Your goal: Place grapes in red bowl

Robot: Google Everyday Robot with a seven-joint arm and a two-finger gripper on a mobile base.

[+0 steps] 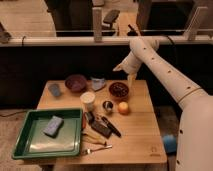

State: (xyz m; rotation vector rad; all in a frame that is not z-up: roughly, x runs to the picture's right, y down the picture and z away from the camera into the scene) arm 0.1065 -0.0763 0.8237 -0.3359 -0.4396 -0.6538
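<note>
Grapes (119, 89) heap roundly in red bowl (119, 98) — gripper (125, 76) spread just above.

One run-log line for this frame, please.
gripper: open, empty, beside red bowl | grapes: in red bowl | task: looks done

Dark purplish grapes (119, 89), seemingly bunched inside red bowl (110, 93). Round, shallow, upright, orange-red, near far edge of table (137, 135), just below and left of gripper (126, 75) hovering with fingers apart.
</note>
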